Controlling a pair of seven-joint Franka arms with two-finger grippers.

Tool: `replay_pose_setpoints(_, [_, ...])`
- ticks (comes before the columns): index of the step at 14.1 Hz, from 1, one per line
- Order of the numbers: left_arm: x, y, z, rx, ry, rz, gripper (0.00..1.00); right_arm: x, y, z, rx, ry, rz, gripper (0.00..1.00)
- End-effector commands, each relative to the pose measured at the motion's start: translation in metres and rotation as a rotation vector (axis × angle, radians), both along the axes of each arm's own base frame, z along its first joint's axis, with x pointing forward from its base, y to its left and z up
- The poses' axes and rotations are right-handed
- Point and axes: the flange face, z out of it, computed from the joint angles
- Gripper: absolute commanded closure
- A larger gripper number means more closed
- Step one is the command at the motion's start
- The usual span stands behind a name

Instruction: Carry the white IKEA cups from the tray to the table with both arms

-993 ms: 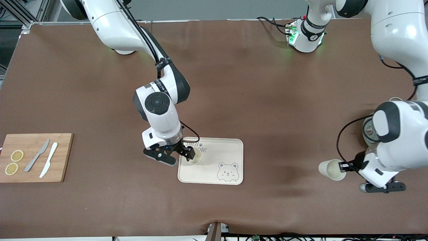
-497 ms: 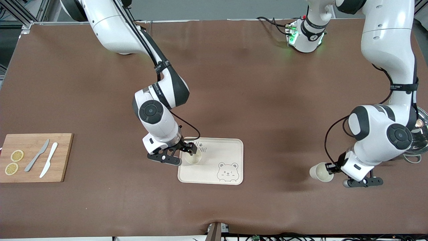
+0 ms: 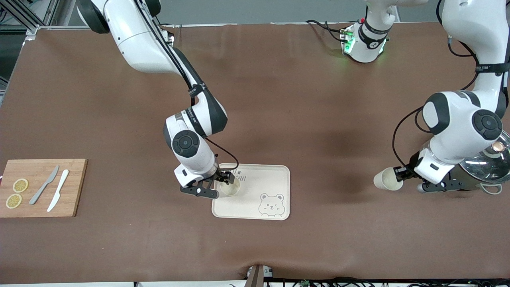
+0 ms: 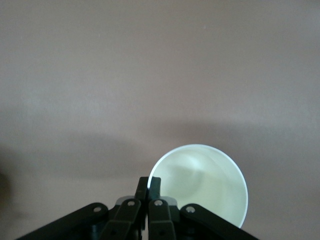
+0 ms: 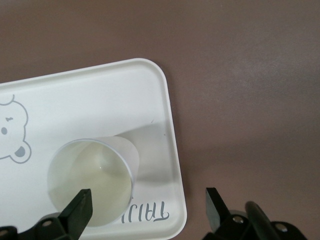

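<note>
One white cup (image 3: 231, 187) stands upright on the cream bear tray (image 3: 271, 179), at the tray's end toward the right arm. It also shows in the right wrist view (image 5: 92, 185), on the tray (image 5: 100, 100). My right gripper (image 3: 220, 180) is open just above it, holding nothing (image 5: 147, 202). My left gripper (image 3: 400, 173) is shut on the rim of the second white cup (image 3: 385, 179) and holds it tilted on its side above the table near the left arm's end. The left wrist view shows that cup's mouth (image 4: 200, 185) with the gripper (image 4: 148, 187) pinching the rim.
A wooden cutting board (image 3: 71, 187) with two lemon slices (image 3: 16, 192), a grey knife (image 3: 44, 185) and a white knife (image 3: 58, 190) lies at the right arm's end. A metal pot with a glass lid (image 3: 488, 165) stands beside the left gripper.
My right gripper has come down toward the cup on the tray, still open. My left arm has carried its cup a little toward the tray and away from the front camera.
</note>
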Motion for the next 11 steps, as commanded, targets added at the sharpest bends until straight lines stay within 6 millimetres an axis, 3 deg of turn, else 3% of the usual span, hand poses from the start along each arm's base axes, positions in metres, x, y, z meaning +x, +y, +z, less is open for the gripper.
replay_pose_setpoints(1, [-0.013,-0.004,-0.015,-0.005,-0.021,0.005,1.0,0.002,0.004,-0.011,0.017,0.012,0.0,0.0])
replay_pose_setpoints(6, [-0.055,-0.018,-0.075,0.012,-0.076,-0.006,1.0,0.003,0.006,-0.027,0.021,-0.004,-0.014,0.0])
replay_pose_setpoints(11, [-0.057,-0.019,-0.081,0.009,-0.065,0.014,1.0,0.006,0.008,-0.032,0.033,-0.034,-0.021,0.0])
